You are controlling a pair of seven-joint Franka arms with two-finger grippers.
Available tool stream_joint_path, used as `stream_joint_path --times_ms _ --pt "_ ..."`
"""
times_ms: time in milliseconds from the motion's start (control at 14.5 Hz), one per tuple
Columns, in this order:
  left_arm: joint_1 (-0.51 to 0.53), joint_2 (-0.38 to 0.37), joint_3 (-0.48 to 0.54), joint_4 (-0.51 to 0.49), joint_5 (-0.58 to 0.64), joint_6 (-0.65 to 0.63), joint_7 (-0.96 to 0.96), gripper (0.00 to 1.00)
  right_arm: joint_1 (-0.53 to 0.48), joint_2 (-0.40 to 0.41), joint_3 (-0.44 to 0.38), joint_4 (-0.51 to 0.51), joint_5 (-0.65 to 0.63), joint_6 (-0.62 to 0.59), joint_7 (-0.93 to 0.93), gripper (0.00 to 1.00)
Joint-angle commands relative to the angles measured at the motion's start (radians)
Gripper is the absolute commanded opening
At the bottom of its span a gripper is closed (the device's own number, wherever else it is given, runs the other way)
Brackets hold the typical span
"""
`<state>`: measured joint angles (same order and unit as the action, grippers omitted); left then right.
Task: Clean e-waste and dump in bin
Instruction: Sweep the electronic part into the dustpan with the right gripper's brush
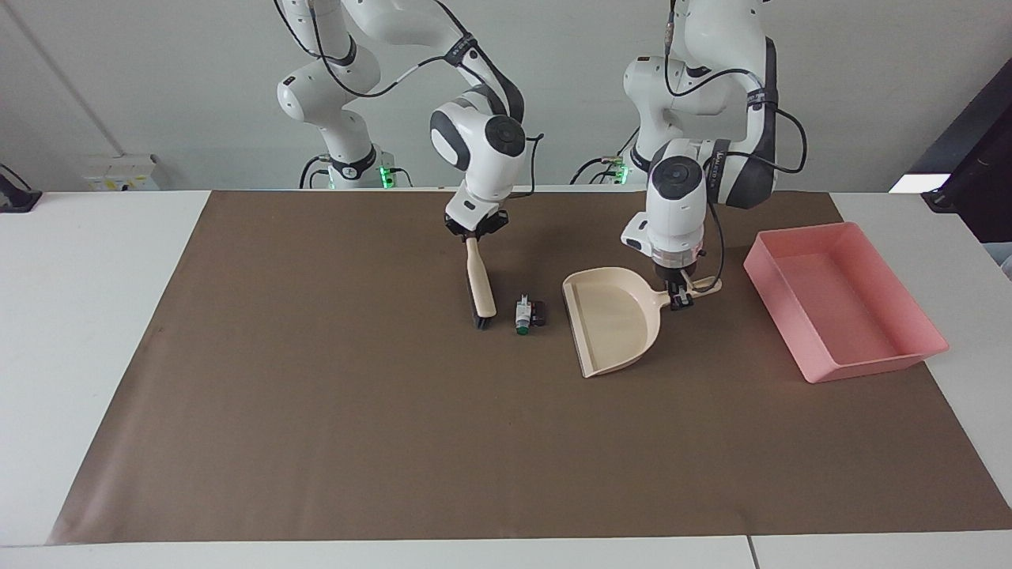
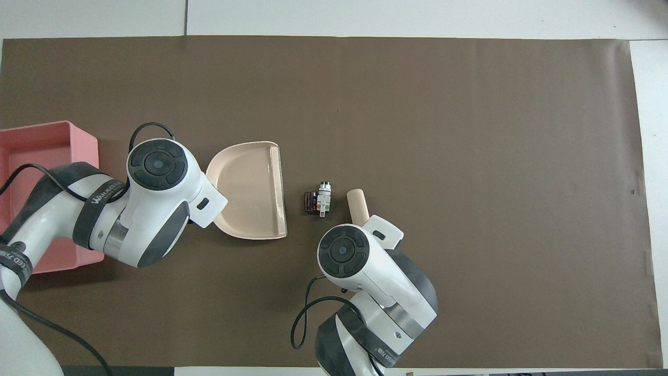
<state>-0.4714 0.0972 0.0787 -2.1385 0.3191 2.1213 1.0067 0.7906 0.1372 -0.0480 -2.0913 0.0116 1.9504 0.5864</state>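
The e-waste (image 1: 526, 314), a white-and-green cylinder with a small black piece, lies mid-mat; it also shows in the overhead view (image 2: 319, 198). My right gripper (image 1: 475, 227) is shut on the handle of a cream brush (image 1: 481, 284). The brush's black bristles rest on the mat just beside the e-waste, toward the right arm's end. My left gripper (image 1: 678, 296) is shut on the handle of the cream dustpan (image 1: 609, 328). The dustpan's open edge faces the e-waste a short gap away. The pink bin (image 1: 842, 304) stands at the left arm's end.
A brown mat (image 1: 316, 411) covers most of the white table (image 1: 87, 316). In the overhead view, the wrists hide both grippers; the dustpan (image 2: 250, 190), brush tip (image 2: 357, 205) and bin (image 2: 31, 151) show.
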Motion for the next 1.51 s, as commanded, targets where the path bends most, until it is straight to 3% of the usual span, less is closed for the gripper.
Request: stream_joint_path --times_ms 0,206,688,757,963,1101,1445 --pt "-0.029 0.03 0.009 0.012 0.029 -0.012 -0.013 0.0 0.019 0.079 0.005 0.066 0.06 0.05 0.004 0.0" --pt "-0.03 0.03 0.009 0.009 0.029 -0.012 -0.014 0.0 0.032 0.102 0.007 0.105 0.103 0.074 -0.013 0.0" --pt "-0.032 0.021 0.009 -0.012 0.029 -0.011 -0.017 0.0 0.075 0.142 0.025 0.128 0.594 0.277 -0.266 0.0" --pt "-0.032 0.019 0.007 -0.015 0.029 -0.012 -0.017 0.0 0.075 0.144 0.025 0.137 0.611 0.275 -0.266 0.0" --pt "-0.029 0.018 0.006 -0.021 0.029 -0.006 -0.016 0.0 0.071 0.124 0.02 0.155 0.597 0.252 -0.254 0.0" --pt "-0.021 0.016 0.006 -0.023 0.028 0.011 -0.011 0.0 0.062 0.067 0.013 0.142 0.529 0.223 -0.188 0.0" --pt "0.03 0.006 0.004 -0.055 -0.058 0.1 0.035 0.0 -0.113 -0.109 0.011 0.143 0.331 -0.02 -0.023 0.0"
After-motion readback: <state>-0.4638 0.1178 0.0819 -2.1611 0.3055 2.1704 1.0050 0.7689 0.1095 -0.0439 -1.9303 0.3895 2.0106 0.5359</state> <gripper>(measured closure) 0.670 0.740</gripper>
